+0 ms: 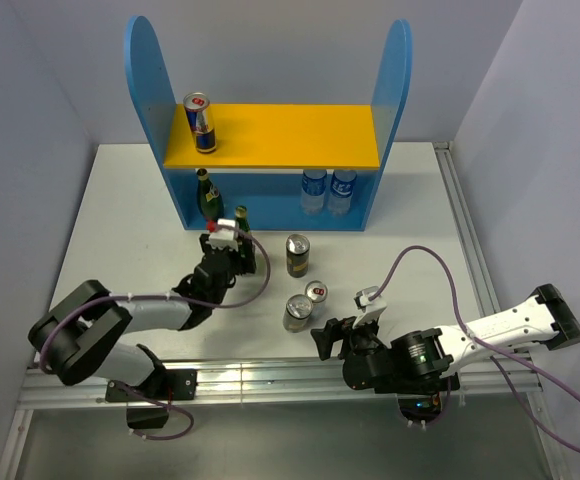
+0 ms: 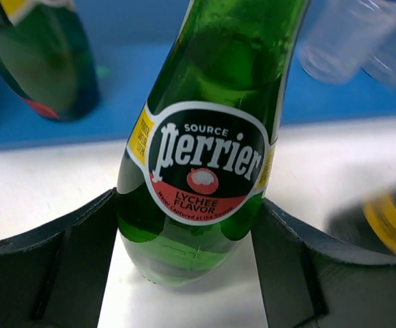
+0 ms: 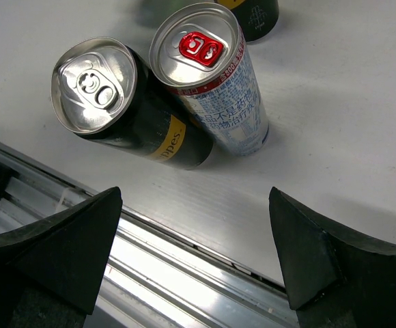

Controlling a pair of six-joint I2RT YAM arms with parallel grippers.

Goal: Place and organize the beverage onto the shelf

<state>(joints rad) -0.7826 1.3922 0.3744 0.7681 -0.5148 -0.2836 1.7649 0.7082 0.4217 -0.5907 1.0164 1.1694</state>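
Top external view: the blue round-sided shelf (image 1: 142, 70) carries a blue-silver slim can (image 1: 200, 122) on its yellow-orange upper board. Its lower level holds a green glass bottle (image 1: 207, 195) and two clear plastic bottles (image 1: 327, 190). The left gripper (image 1: 228, 243) clamps a second green glass bottle (image 2: 205, 171), smooth and pear-shaped, above the white table (image 1: 120, 220) just before the shelf. The right gripper (image 3: 194, 253) gapes empty over a dark can (image 3: 126, 113) and a silver slim can (image 3: 215, 89), which stand just beside each other.
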